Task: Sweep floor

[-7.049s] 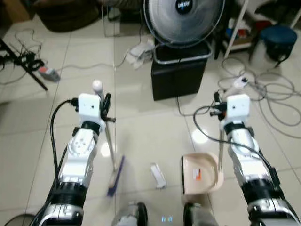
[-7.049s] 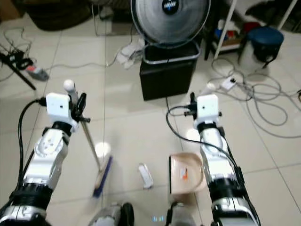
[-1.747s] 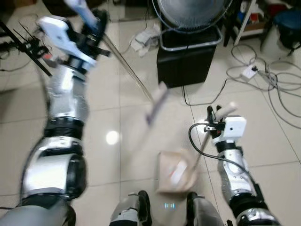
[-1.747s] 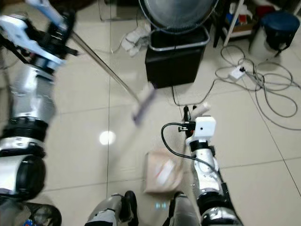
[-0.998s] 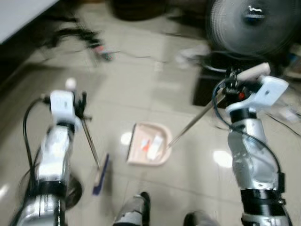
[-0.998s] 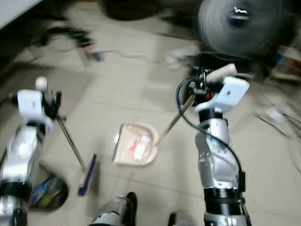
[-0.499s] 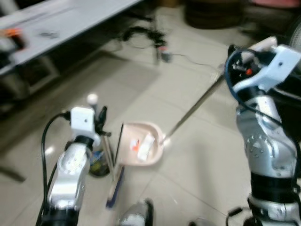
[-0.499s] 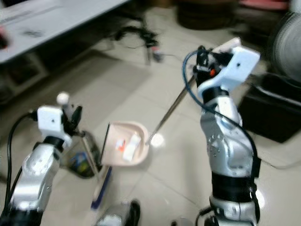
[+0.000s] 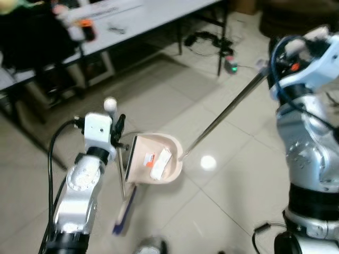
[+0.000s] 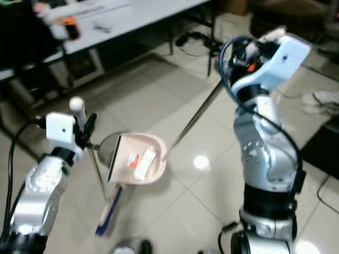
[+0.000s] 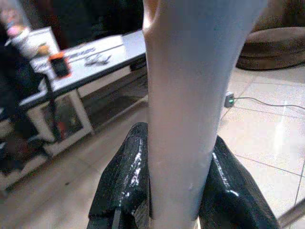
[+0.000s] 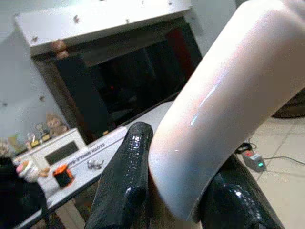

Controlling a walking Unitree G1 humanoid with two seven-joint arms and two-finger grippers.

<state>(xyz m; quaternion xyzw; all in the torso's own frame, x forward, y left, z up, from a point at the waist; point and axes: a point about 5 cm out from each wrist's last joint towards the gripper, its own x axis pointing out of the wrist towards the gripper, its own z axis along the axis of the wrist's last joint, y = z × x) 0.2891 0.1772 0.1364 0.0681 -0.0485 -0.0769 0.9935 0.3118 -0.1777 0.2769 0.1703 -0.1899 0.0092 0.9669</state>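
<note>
While the right pincer (image 12: 176,191) clamps the pale grip of the dustpan handle (image 9: 222,114) at two o'clock, the dustpan (image 9: 156,161) hangs lifted at centre, holding scraps of litter (image 9: 159,159). The left pincer (image 11: 174,191) is closed around the broom handle (image 11: 190,95) at nine o'clock; the broom head (image 9: 123,214) rests on the tiled floor (image 9: 233,196) at seven o'clock.

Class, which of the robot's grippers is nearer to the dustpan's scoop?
Left. The left gripper, shut on the broom handle, is right beside the scoop. The right gripper holds the dustpan's long handle at its far, raised end.
</note>
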